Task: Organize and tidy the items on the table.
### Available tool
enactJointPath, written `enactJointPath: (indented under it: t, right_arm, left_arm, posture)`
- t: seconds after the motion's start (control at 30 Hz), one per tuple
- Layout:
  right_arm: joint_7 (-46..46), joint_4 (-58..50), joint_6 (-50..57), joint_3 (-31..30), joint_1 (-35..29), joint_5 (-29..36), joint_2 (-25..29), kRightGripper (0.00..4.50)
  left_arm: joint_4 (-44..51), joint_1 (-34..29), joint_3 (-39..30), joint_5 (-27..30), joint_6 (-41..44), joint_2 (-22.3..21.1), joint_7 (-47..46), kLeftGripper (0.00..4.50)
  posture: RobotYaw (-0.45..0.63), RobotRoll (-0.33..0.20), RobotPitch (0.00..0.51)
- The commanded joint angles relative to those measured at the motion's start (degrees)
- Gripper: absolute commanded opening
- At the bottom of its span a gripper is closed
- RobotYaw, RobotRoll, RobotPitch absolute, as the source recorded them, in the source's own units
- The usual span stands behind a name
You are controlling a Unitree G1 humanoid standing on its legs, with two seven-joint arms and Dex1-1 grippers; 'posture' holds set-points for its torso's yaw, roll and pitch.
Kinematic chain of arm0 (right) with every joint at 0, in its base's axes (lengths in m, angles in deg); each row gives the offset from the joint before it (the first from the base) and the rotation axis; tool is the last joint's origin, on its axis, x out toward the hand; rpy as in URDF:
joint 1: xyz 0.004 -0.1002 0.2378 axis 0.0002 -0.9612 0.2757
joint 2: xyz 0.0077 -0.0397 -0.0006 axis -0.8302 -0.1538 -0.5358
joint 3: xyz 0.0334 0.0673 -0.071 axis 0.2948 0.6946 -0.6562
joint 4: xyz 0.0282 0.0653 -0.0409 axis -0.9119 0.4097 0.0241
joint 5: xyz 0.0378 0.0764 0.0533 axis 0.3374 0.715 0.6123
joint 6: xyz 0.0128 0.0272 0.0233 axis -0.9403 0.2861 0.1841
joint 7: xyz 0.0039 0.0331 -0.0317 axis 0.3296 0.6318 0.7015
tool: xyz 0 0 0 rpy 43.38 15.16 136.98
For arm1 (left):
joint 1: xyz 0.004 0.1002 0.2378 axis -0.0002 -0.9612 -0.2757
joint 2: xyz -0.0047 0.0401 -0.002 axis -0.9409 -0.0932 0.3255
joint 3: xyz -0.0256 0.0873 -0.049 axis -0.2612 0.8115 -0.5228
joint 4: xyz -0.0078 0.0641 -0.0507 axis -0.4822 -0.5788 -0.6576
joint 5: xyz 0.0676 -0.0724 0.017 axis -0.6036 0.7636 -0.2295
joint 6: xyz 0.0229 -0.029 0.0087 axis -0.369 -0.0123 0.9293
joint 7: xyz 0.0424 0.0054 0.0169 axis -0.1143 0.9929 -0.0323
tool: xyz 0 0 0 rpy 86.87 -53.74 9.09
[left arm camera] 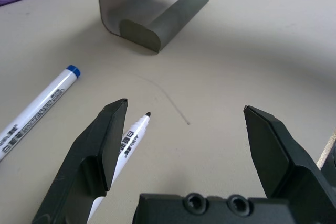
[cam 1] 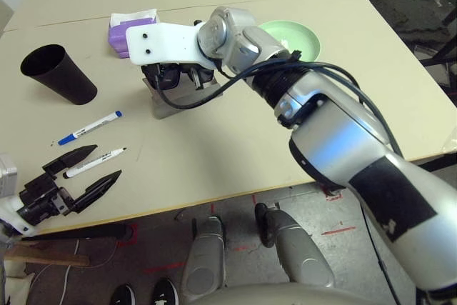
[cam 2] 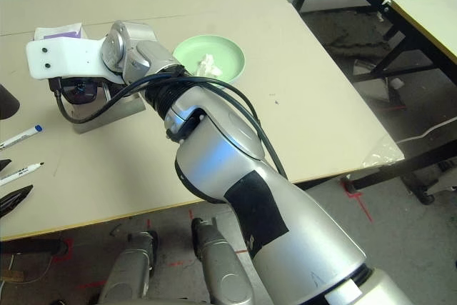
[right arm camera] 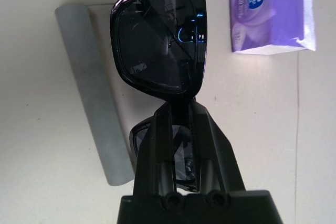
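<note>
My right gripper (right arm camera: 178,109) is shut on the black sunglasses (right arm camera: 157,51), holding them by the bridge just above the open grey glasses case (cam 1: 171,105). The purple tissue box (cam 1: 127,30) lies just behind the case. Two white marker pens lie at the front left: one with a blue cap (cam 1: 89,128), one with a bare black tip (cam 1: 93,163). My left gripper (left arm camera: 185,108) hovers open near the table's front edge, one finger (left arm camera: 100,150) over the black-tipped marker (left arm camera: 131,135). A crumpled white tissue (cam 2: 209,66) sits in the light-green plate (cam 2: 228,49).
A black cup (cam 1: 57,73) is at the far left of the table (cam 1: 235,148). A thin seam line runs across the tabletop behind the tissue box. The table's front edge is close to my left gripper. Another table's legs stand on the floor at the right.
</note>
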Motion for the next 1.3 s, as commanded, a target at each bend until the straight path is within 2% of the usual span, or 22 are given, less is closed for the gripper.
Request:
enactJointPath:
  t: [0.03, 0.3, 0.57, 0.8, 1.03, 1.3]
  right_arm:
    - [-1.3, 0.7, -1.0, 1.4, 1.3, 0.5, -7.0, 0.16]
    - [-1.3, 1.2, -1.9, 1.7, -0.8, 0.3, -7.6, 0.16]
    - [0.0, 1.3, -1.7, 1.4, -2.6, 0.2, -7.7, 0.16]
    - [0.3, 1.2, -1.5, 1.2, -4.1, 0.1, -7.7, 0.16]
    - [-1.9, 1.4, -2.4, 1.1, -5.8, -0.1, -8.6, 0.16]
    - [-5.9, 1.9, -5.0, 0.6, -6.4, -1.1, -9.4, 0.16]
  left_arm:
    - [-0.3, -0.5, -1.3, 0.9, 0.2, 0.4, -0.3, 4.5]
    - [-1.8, 0.3, -2.1, 1.7, 0.3, 0.7, -1.0, 4.5]
    - [1.9, -0.3, -1.5, 1.8, 1.2, 1.9, -3.2, 4.5]
    - [1.5, -0.4, -1.9, 2.0, 1.2, 1.9, -3.3, 4.5]
    - [-0.9, -0.1, -2.4, 2.2, 0.3, 1.7, -1.9, 4.5]
    - [2.4, -0.9, -1.9, 2.6, 1.6, 2.3, -3.8, 4.5]
  posture:
    - [0.03, 0.0, 0.248]
    - [0.03, 0.0, 0.254]
    - [0.03, 0.0, 0.258]
    - [0.03, 0.0, 0.265]
    - [0.04, 0.0, 0.27]
    - [0.05, 0.0, 0.276]
